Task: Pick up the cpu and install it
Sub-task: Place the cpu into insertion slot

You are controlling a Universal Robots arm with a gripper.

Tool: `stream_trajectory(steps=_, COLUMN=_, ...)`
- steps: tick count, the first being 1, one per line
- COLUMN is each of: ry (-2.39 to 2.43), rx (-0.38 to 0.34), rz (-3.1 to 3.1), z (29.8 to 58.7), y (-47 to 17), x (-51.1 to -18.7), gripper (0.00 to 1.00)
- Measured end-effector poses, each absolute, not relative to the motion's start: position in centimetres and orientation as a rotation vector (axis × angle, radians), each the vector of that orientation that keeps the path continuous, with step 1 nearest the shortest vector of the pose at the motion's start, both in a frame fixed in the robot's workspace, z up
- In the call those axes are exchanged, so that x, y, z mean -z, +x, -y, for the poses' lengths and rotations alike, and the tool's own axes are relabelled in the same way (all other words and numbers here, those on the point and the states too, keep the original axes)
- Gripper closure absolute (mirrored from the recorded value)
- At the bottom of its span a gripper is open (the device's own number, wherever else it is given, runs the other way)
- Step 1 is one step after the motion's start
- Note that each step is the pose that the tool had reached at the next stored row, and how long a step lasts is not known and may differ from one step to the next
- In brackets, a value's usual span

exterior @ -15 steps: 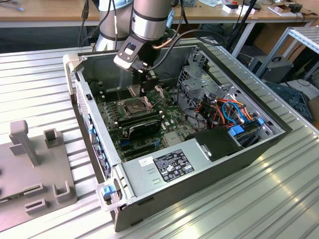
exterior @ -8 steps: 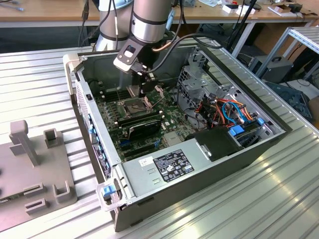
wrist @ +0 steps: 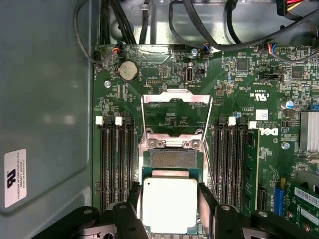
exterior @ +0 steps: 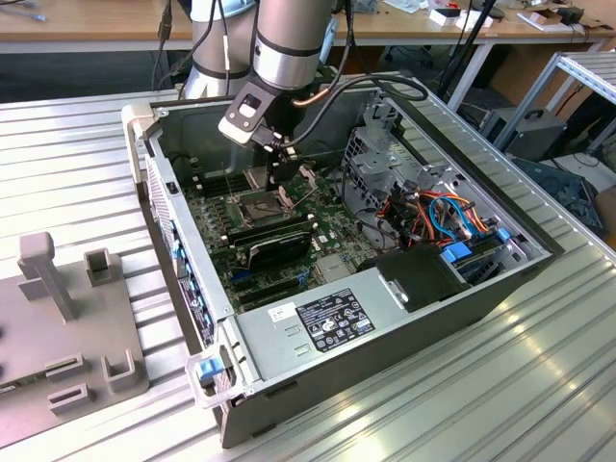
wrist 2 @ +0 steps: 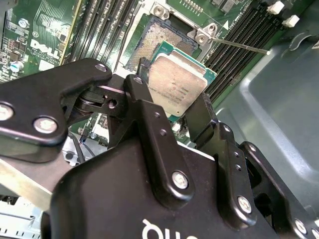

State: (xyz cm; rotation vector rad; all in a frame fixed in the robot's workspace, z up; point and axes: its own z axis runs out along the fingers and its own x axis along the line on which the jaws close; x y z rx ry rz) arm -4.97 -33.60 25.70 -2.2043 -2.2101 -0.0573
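Observation:
The cpu (wrist 2: 177, 88) (wrist: 168, 204) is a flat square chip with a silver-grey top and a green edge, held between my two black fingers (wrist 2: 202, 117). My gripper (wrist: 169, 206) is shut on it and hovers just above the open socket (wrist: 172, 158) on the green motherboard, whose hinged metal bracket (wrist: 175, 112) is flipped up. In the exterior view my gripper (exterior: 272, 159) hangs inside the open computer case over the socket (exterior: 262, 204).
Black memory slots (wrist: 117, 164) flank the socket on both sides. A long black module (exterior: 279, 245) lies across the board, cables and a drive cage (exterior: 385, 159) stand at the exterior view's right. The case wall (wrist: 45, 99) is close by.

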Motion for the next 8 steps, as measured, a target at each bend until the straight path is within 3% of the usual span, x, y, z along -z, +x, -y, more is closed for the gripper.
stream_trajectory(steps=8, ry=-2.15, rx=0.055, rz=2.263, z=33.6, y=-4.93, x=-25.61, gripper=0.46)
